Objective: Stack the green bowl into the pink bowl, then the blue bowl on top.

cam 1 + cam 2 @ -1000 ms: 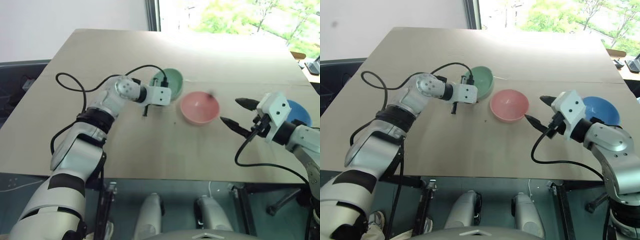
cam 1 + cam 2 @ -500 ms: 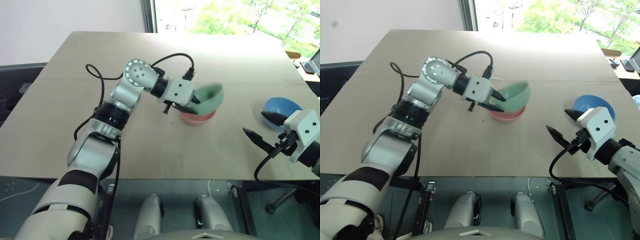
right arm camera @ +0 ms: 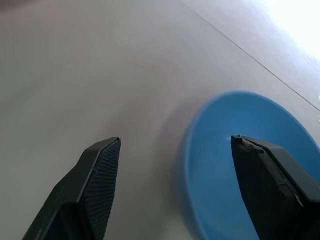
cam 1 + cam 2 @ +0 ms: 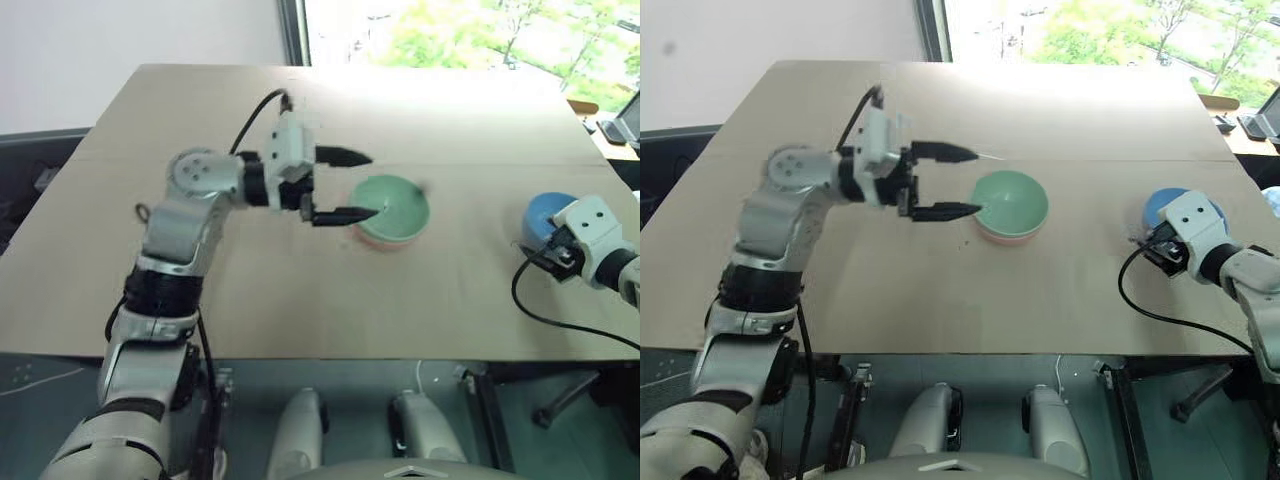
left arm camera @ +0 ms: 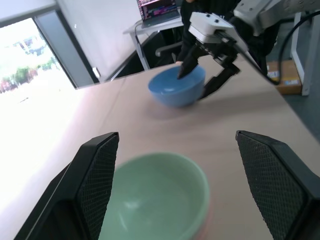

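Observation:
The green bowl sits level inside the pink bowl, of which just a thin rim shows beneath it, at mid table. My left gripper is open and empty. It points sideways at the green bowl from its left, with one fingertip close to the rim. The blue bowl stands alone at the right. In the left wrist view my right gripper is open astride the blue bowl's near rim, one finger inside and one outside. The right wrist view has the blue bowl between its spread fingers.
The tan table has a seam line across its middle and its front edge near me. A bright window lies beyond the far edge. A desk with a laptop stands off to the right of the table.
My left gripper has opened and let go of the green bowl, which now rests level in the pink bowl, and the hand has drawn back. My right gripper has moved onto the blue bowl's rim.

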{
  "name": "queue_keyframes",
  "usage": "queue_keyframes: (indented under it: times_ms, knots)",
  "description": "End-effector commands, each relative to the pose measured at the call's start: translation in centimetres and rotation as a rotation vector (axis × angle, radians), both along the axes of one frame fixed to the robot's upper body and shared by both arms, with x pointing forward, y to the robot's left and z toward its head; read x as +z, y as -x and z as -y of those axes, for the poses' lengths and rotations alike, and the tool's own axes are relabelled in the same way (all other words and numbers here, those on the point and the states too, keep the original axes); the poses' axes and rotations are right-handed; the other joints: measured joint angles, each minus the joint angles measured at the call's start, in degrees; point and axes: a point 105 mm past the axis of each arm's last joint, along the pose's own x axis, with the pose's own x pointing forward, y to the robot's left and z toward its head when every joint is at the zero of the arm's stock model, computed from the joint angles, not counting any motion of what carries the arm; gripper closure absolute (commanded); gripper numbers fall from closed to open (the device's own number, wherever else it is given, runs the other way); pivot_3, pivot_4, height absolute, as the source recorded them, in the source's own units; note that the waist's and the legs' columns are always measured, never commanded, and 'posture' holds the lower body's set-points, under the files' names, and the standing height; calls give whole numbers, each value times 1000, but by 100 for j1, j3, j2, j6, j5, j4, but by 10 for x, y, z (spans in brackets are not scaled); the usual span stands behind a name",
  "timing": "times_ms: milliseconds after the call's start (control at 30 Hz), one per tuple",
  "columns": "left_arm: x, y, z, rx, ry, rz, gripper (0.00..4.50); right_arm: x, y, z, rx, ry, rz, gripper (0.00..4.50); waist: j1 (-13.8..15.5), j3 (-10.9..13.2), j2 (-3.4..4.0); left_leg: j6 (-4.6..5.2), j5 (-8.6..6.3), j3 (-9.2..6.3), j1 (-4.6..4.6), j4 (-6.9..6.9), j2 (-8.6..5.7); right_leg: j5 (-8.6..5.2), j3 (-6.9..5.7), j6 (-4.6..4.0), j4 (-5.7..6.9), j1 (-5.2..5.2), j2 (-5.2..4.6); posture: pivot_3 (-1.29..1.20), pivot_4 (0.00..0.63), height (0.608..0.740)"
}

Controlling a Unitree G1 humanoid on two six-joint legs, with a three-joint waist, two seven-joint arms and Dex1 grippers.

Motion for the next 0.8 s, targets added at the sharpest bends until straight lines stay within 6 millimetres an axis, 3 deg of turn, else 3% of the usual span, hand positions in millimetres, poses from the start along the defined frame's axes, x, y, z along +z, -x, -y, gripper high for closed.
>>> queue_keyframes:
  times_ms: [33, 67, 100, 133, 200, 333, 400, 467, 600, 700, 800]
  knots:
    - [6, 33, -15, -46, 62, -52, 552, -1, -13, 23, -70, 28, -51, 808, -45, -4, 6, 0, -1, 17, 6, 0, -1, 1, 22, 1, -2, 1, -4, 0, 150, 740]
    - [6, 39, -19, -53, 78, -95, 552, -2, -17, 25, -81, 12, -63, 808, -45, -3, 5, 1, -1, 19, 7, 0, -3, 1, 20, 1, -5, 1, -7, 0, 150, 740]
    - [5, 44, -23, -60, 84, -116, 279, -3, -20, 27, -86, -2, -74, 1307, -27, -3, 6, 1, -1, 19, 6, 2, -2, 1, 19, 1, -4, 1, -7, 0, 150, 740]
    - [3, 46, -26, -44, 83, -126, 37, -4, -23, 27, -86, -18, -89, 1485, -20, -3, 5, 1, -1, 15, 5, 1, -2, 1, 15, 1, -2, 1, -7, 0, 150, 740]
    - [3, 45, -30, 6, 89, -126, 0, -5, -26, 27, -84, -29, -116, 2106, -17, -3, 7, 1, -1, 10, 6, 1, -1, 0, 11, 0, -1, 1, -4, 0, 150, 740]
    - [1, 49, -33, 46, 96, -137, 0, -6, -30, 26, -75, -21, -127, 4090, -15, -3, 6, 1, -1, 11, 5, 1, -2, 1, 11, 0, -4, 2, -4, 0, 150, 740]
    - [0, 51, -33, 57, 104, -138, 0, 1, -32, 25, -64, -3, -100, 4492, -24, -3, 7, 1, -1, 13, 4, 1, -2, 1, 13, 0, -4, 1, -4, 0, 150, 740]
    - [0, 50, -36, 84, 116, -124, 0, 17, -34, 11, 4, -3, -39, 4492, -26, -3, 7, 1, -1, 13, 5, 0, -2, 1, 13, 0, -3, 0, -4, 0, 150, 740]
    - [-10, 47, -49, 160, 149, -162, 0, 56, -12, -62, 383, -106, 47, 4492, -74, -1, 11, 1, -1, 14, 8, -4, 1, 1, 16, 0, -1, -1, -1, 0, 150, 740]
    - [-26, 47, -57, 208, 129, -175, 0, 71, 7, -108, 589, -147, 51, 4492, -118, -2, 12, 1, -1, 13, 11, -10, 4, 0, 16, 0, -2, -2, 1, 0, 150, 740]
    - [-28, 47, -59, 236, 148, -180, 0, 81, 13, -140, 701, -183, 78, 4492, -78, -5, 2, 0, -1, 9, 7, -9, 4, 1, 9, 0, -5, 0, -2, 0, 150, 740]
